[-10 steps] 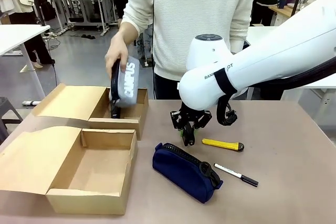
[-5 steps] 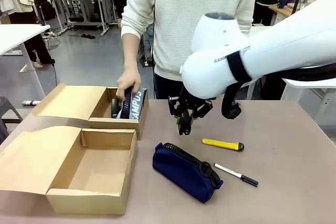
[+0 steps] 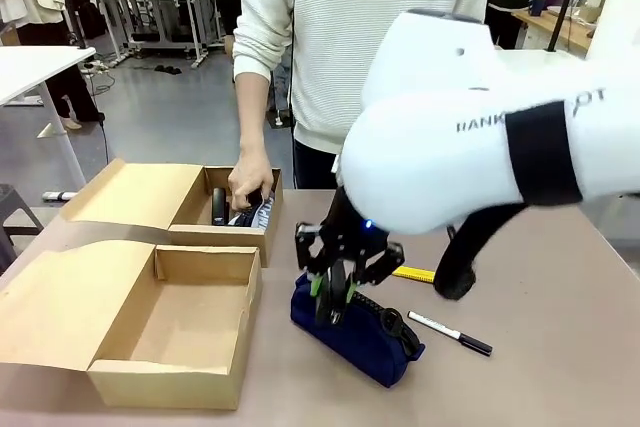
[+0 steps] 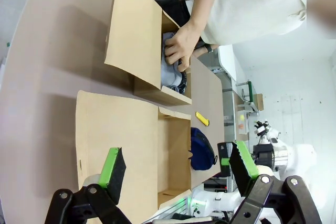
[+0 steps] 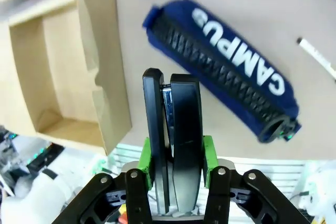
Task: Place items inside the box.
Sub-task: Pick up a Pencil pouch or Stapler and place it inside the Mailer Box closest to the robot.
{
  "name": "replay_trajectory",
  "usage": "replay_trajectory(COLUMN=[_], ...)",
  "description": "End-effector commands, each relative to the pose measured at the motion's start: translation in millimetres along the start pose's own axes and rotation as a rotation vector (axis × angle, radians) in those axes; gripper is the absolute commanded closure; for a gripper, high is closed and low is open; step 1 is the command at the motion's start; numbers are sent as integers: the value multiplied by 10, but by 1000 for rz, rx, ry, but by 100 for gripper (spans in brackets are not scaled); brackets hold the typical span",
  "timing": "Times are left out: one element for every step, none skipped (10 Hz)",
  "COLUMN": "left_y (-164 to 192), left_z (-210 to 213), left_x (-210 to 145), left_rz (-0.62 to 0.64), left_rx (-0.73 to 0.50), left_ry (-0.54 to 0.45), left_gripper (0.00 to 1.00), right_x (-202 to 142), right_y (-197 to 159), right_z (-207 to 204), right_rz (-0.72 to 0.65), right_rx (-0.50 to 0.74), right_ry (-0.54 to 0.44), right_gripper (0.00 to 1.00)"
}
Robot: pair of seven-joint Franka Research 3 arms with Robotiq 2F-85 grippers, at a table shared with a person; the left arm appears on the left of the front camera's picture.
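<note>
My right gripper (image 3: 333, 299) is shut on a black stapler (image 5: 176, 119), held upright between the green pads just above the left end of the navy-blue pouch (image 3: 360, 332). The pouch (image 5: 226, 77) lies on the table with its "CAMPUS" print facing the person. To its right lie a yellow utility knife (image 3: 412, 274) and a white marker (image 3: 450, 333). The box (image 3: 165, 387) stands open to the pouch's left, its lid laid flat to the side. My left gripper (image 4: 177, 163) hangs open, high above the table's left end, with nothing between its fingers.
A second cardboard box (image 3: 240, 235) stands behind the first one. The person's hand (image 3: 248, 185) is inside it, pressing down a grey pouch beside a black item. The person stands at the table's far edge.
My right gripper has carried the stapler from beside the yellow knife toward me and left, over the navy pouch. The person lowered the grey pouch into the far box.
</note>
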State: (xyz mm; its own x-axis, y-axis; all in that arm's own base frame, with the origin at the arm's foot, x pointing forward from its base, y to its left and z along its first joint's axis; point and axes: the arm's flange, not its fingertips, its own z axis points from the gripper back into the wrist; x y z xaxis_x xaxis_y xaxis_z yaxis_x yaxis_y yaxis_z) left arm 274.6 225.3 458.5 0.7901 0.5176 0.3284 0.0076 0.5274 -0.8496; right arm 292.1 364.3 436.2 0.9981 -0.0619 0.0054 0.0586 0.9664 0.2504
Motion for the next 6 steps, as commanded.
replay_trajectory(left_y=[12,12,12,12,12,12], left_z=[-13,-13,-13,-13,-13,-13], left_x=[-3,-3,-3,-3,-3,-3], left_rz=[-17,-17,-17,-17,-17,-17], left_rx=[-17,-17,-17,-17,-17,-17], left_ry=[-9,-9,-9,-9,-9,-9], left_gripper=[0,0,0,0,0,0], right_x=[153,0,-47,-13,-13,-29], right_y=[-94,0,11,203,453,718], right_z=[-11,0,-41,-150,-130,-145], right_rz=[12,0,10,74,86,117], right_rx=[-4,0,-7,-16,35,81], right_ry=[-49,0,-3,-32,-84,-63], right_gripper=[100,100,58,58,58,58])
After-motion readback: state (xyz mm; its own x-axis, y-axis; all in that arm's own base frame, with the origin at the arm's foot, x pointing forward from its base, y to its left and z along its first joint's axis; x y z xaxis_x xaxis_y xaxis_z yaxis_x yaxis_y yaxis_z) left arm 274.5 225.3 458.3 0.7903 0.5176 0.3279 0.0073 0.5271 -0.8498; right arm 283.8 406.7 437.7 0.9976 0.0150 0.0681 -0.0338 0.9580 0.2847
